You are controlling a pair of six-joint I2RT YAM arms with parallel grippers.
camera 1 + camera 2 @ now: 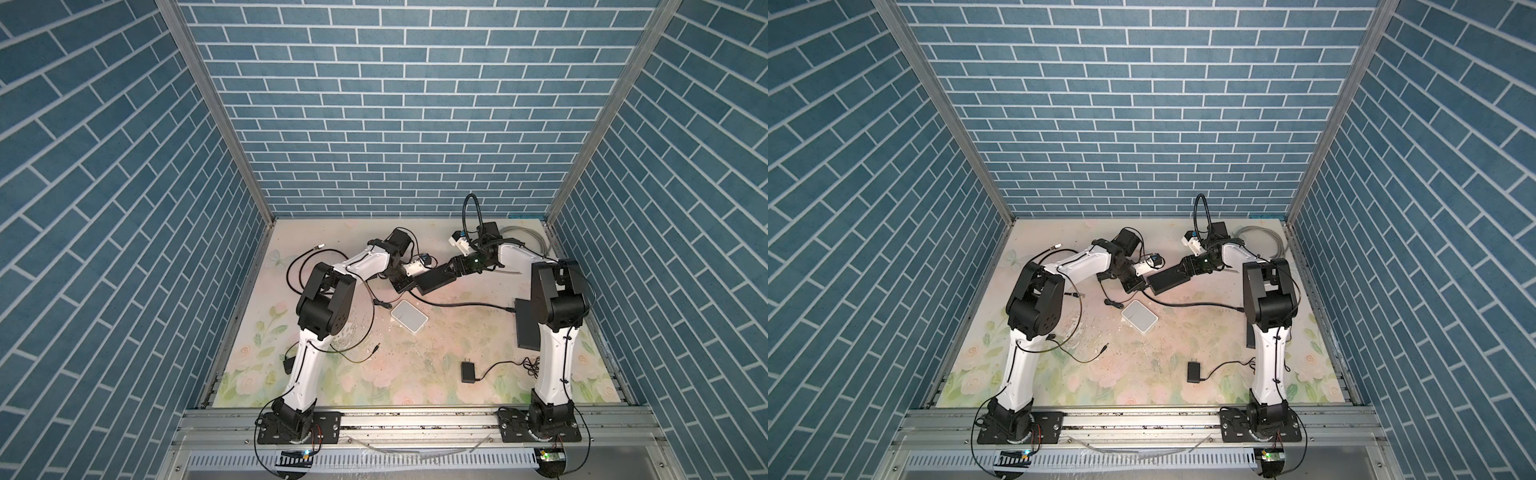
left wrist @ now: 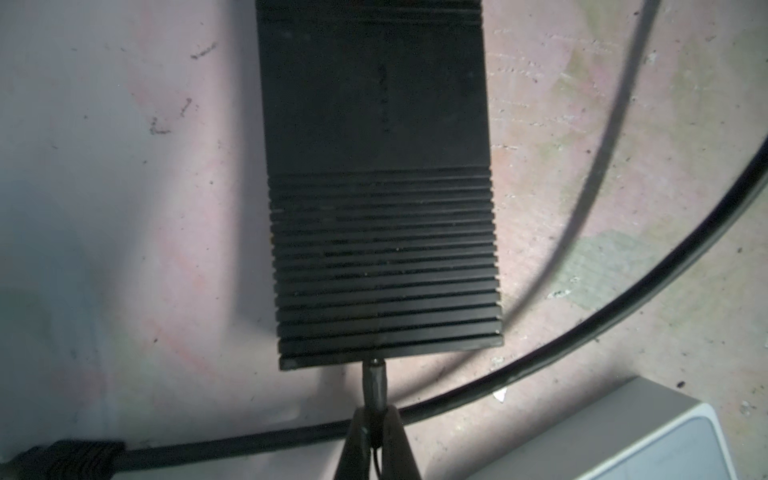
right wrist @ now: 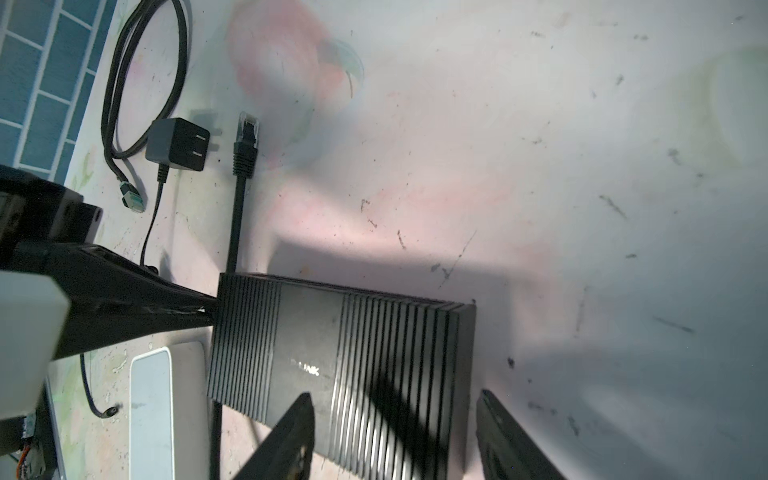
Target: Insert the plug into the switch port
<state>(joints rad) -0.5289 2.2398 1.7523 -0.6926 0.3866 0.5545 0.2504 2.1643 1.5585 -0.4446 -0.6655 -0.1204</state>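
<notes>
The switch (image 1: 434, 282) is a flat black ribbed box lying mid-table, also seen in the other top view (image 1: 1169, 280). In the left wrist view my left gripper (image 2: 375, 415) is shut on a small black barrel plug (image 2: 374, 380). The plug's tip meets the end face of the switch (image 2: 382, 249); how deep it sits I cannot tell. My right gripper (image 3: 395, 432) is open at the opposite end of the switch (image 3: 332, 353). One finger (image 3: 291, 436) hangs over its top and the other (image 3: 507, 436) stands beside its edge with a gap.
A white flat box (image 1: 409, 316) lies just in front of the switch. A thick black cable (image 2: 623, 324) curves past it. A black wall adapter (image 1: 468, 371) lies near the front, a black slab (image 1: 527, 324) by the right arm, and grey cable coils (image 1: 528, 241) at the back right.
</notes>
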